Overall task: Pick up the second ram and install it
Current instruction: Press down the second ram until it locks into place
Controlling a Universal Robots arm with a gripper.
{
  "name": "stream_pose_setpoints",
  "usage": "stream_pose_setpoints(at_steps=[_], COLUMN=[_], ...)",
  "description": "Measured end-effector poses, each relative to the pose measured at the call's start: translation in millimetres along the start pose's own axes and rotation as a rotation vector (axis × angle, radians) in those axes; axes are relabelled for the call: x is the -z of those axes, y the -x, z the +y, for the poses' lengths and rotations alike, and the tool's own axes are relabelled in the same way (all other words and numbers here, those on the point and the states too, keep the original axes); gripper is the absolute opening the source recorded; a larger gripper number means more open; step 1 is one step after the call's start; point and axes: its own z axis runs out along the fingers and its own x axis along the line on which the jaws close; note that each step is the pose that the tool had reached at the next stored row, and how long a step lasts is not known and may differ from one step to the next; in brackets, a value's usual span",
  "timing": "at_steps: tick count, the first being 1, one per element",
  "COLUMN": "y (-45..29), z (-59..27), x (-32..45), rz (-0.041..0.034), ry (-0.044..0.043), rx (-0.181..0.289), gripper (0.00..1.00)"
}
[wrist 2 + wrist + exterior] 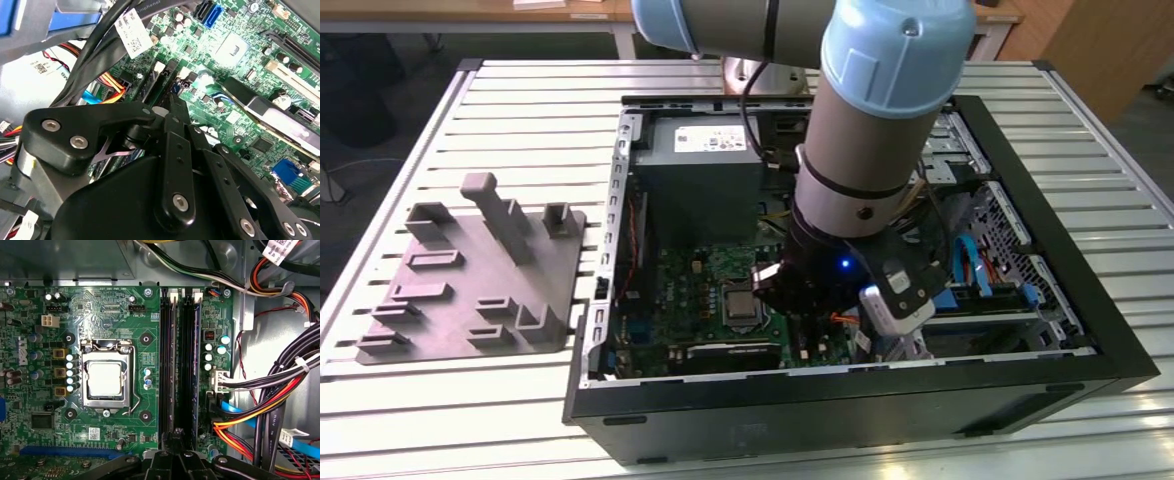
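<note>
Inside the open computer case point(854, 400) my gripper point(177, 432) hangs low over the memory slots of the green motherboard point(100, 310). The second ram point(173, 365), a long dark stick, stands on edge in a slot beside the processor socket point(104, 379). The gripper's black fingers point(172, 130) are drawn together at one end of this stick, and their tips are at the slot point(155, 80). Another similar dark stick point(195, 365) sits two slots further from the socket. In the exterior view the arm's wrist point(867, 200) hides the slots.
The grey fixture point(467, 290) lies on the slatted table at the exterior view's left, with bare upright tabs. Bundles of black, orange, red and blue cables point(280, 385) run close beside the slots. The power supply point(700, 165) fills the case's far left corner.
</note>
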Motion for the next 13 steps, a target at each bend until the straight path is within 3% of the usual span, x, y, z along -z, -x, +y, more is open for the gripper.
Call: stream_pose_setpoints(at_steps=[9,13], y=[1.2,1.0], z=[0.5,0.1], x=[-0.9,2.7], rz=[0.0014,-0.0013], ry=[-0.006,0.0019], rx=[0.0,0.0], gripper=[0.1,0.1])
